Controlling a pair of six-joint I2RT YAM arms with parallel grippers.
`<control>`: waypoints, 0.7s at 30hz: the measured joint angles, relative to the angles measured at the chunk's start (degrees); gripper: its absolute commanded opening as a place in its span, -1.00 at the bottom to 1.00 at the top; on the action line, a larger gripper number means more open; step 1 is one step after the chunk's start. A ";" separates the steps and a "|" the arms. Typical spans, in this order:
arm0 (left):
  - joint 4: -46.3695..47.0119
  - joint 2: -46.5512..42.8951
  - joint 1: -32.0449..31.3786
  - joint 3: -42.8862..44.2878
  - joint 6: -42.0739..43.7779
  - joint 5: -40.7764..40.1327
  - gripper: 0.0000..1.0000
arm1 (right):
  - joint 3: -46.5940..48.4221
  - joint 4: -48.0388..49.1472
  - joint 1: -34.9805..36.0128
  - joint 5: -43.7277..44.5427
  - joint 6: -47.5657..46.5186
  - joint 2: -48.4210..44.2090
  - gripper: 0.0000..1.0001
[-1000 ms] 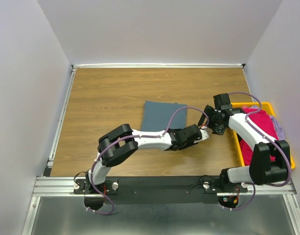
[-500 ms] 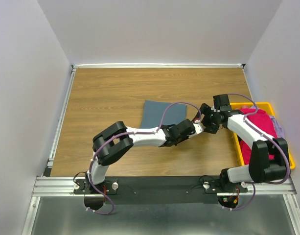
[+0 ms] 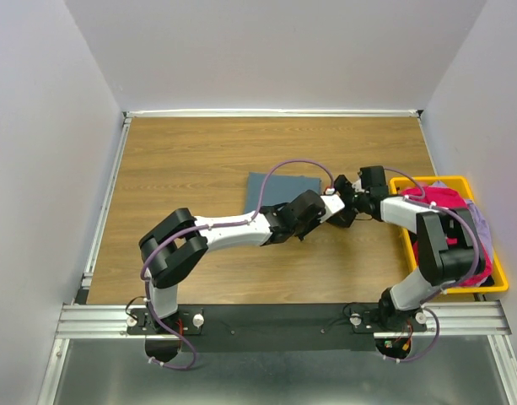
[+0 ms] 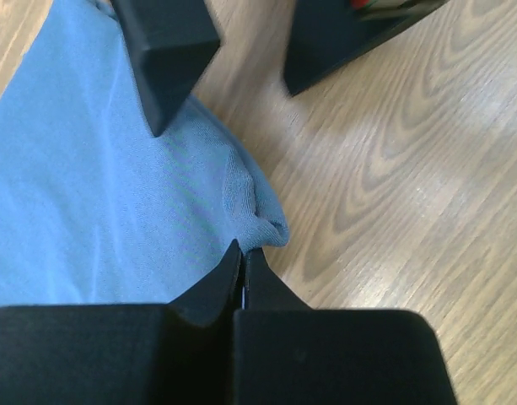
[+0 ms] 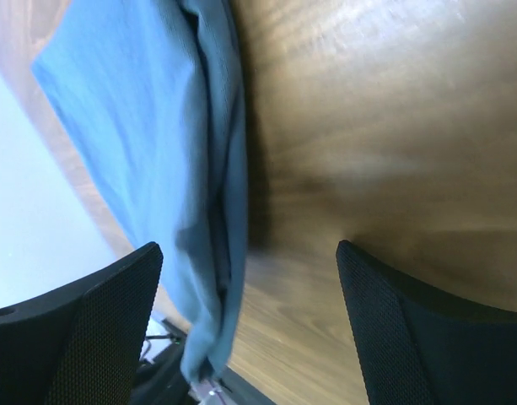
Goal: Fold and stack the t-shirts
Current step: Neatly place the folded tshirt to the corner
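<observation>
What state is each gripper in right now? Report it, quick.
Left gripper: closed, pinching the corner of the blue-grey t-shirt.
Right gripper: open, holding nothing.

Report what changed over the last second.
The left pincer slid away from its base to the blue-grey t-shirt and shut on a corner on its right side. The right pincer moved left to that same corner, open. The shirt lies where it was, with that corner lifted; the yellow bin and the pink t-shirt in it stayed put.
</observation>
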 measured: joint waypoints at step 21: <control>1.99 -0.07 1.40 2.47 -6.16 6.32 0.29 | 17.05 -1.18 5.70 2.19 -10.05 16.59 -0.99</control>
